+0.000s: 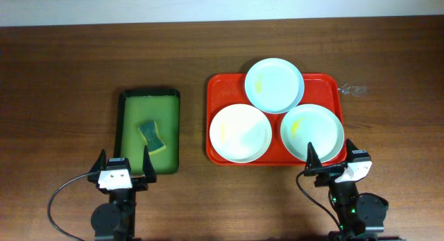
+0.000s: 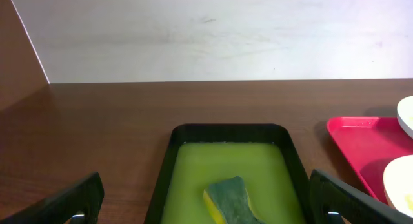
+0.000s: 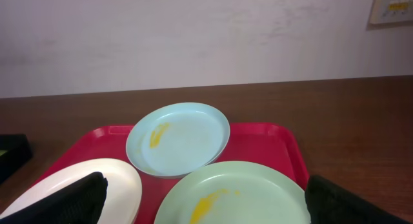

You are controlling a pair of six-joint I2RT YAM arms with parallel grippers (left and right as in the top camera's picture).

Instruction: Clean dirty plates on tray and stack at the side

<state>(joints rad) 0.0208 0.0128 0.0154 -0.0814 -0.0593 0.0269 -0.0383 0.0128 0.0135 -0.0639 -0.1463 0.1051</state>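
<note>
Three round shallow white-to-mint plates are laid on the large red plastic tray, right of the table's middle.
They are judged light, stiff and slick where yellow-smeared, best pinched at the raised rim; left jaws and right jaws are spread open, empty, by the near edge.

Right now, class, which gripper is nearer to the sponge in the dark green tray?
Left. The left gripper sits just short of the sponge, at the green tray's near edge. The right gripper is far across, at the red tray's near edge.
</note>
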